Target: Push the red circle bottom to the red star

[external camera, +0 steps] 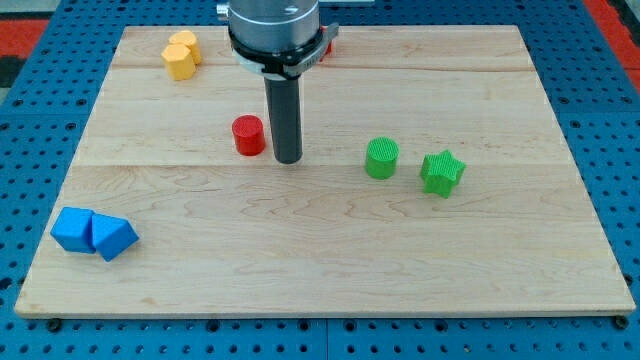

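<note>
My tip (pixel 287 160) rests on the wooden board (pixel 330 260) at centre frame, just right of the red circle (pixel 248 135), not touching. The red star (pixel 326 44) peeks out at top, mostly hidden behind my arm. I have no jaws, only a rod.

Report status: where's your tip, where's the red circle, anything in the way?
My tip just right of red circle, small gap. Red star at view's top, mostly hidden behind arm. No blocks between them.
</note>
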`<state>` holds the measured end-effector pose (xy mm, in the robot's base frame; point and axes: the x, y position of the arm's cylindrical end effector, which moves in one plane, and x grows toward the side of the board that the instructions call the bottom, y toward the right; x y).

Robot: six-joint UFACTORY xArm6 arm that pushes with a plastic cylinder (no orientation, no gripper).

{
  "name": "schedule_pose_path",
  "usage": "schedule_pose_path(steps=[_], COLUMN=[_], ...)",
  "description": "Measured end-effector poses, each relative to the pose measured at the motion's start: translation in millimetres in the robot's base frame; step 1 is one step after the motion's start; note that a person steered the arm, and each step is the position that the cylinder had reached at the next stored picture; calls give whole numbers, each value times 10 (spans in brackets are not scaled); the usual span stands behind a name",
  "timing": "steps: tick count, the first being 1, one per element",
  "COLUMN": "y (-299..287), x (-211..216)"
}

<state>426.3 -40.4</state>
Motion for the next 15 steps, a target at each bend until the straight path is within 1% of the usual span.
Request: schedule_pose_path(steps=[1, 2, 4, 5, 6, 7, 8, 9, 10, 11, 12, 13, 14, 15], y=[-125, -62, -143, -368, -445, -301, -83, -50, -137, -744, -434, 27, 55, 182], x=[20, -12, 617, 776, 322, 56, -81, -175, 248, 104, -333, -452, -155, -257])
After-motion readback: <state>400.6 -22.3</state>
